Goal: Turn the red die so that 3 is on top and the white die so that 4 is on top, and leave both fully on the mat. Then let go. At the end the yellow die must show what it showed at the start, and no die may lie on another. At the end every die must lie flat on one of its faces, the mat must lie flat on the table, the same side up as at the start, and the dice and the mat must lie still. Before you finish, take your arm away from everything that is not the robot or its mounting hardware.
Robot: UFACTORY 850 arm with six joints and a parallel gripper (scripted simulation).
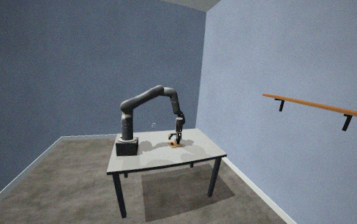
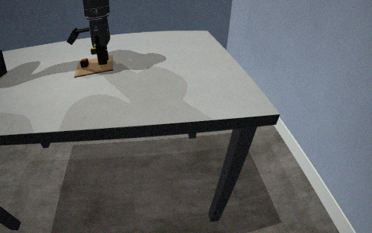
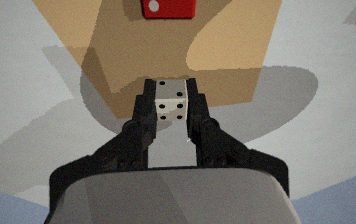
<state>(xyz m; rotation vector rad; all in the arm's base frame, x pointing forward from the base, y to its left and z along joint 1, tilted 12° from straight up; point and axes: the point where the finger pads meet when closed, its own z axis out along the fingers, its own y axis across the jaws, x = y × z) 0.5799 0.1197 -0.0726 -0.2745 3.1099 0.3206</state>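
In the wrist view my gripper (image 3: 170,91) is shut on the white die (image 3: 171,102), whose face toward the camera shows four black pips. It hangs low over the near edge of the tan mat (image 3: 165,45). The red die (image 3: 169,8) lies on the mat further ahead, cut off by the top edge of the view. In the exterior view the gripper (image 2: 102,59) stands upright over the mat (image 2: 94,66), with the red die (image 2: 84,62) to its left. The yellow die (image 2: 93,50) peeks out behind the fingers, off the mat on the table. The white die is hidden there.
The arm's base (image 1: 126,146) stands at the table's left end. The mat lies near the table's far side (image 1: 175,145). A wooden shelf (image 1: 311,105) hangs on the right wall, far from the table.
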